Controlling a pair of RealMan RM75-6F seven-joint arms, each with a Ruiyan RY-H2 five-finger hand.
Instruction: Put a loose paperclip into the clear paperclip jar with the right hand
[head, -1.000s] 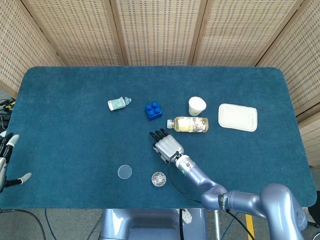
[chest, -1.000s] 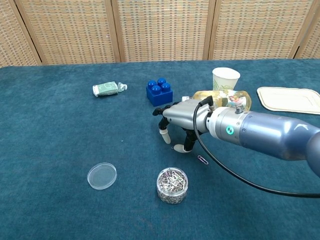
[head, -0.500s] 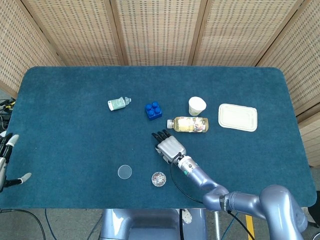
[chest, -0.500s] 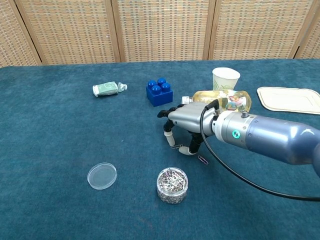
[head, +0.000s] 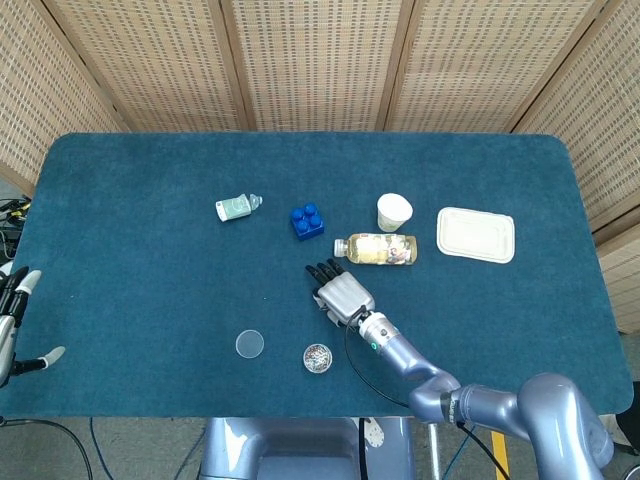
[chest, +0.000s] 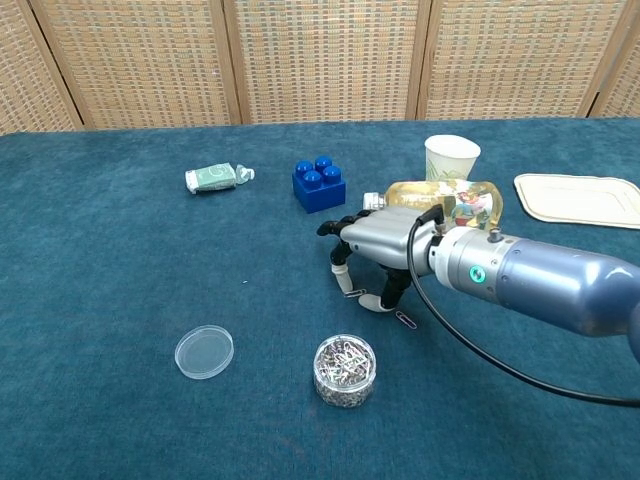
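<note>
The clear paperclip jar (chest: 344, 370), full of clips and with no lid on, stands near the table's front; in the head view the jar (head: 317, 357) sits just left of my right forearm. My right hand (chest: 375, 245) hovers low behind the jar, palm down, fingers pointing at the cloth. A thin paperclip (chest: 351, 291) lies on the cloth between a fingertip and the thumb. Another loose paperclip (chest: 405, 320) lies on the cloth right of the thumb. My left hand (head: 10, 320) rests off the table's left edge, fingers apart, holding nothing.
The jar's round clear lid (chest: 204, 352) lies flat to the left. Behind the right hand are a blue brick (chest: 320, 183), a lying bottle (chest: 450, 198), a paper cup (chest: 451, 157) and a white tray (chest: 580, 200). A green tube (chest: 213, 178) lies far left.
My right hand has shifted slightly right and towards the front edge. Its fingertip and thumb are still apart, with a paperclip on the cloth between them. The left hand has not moved.
</note>
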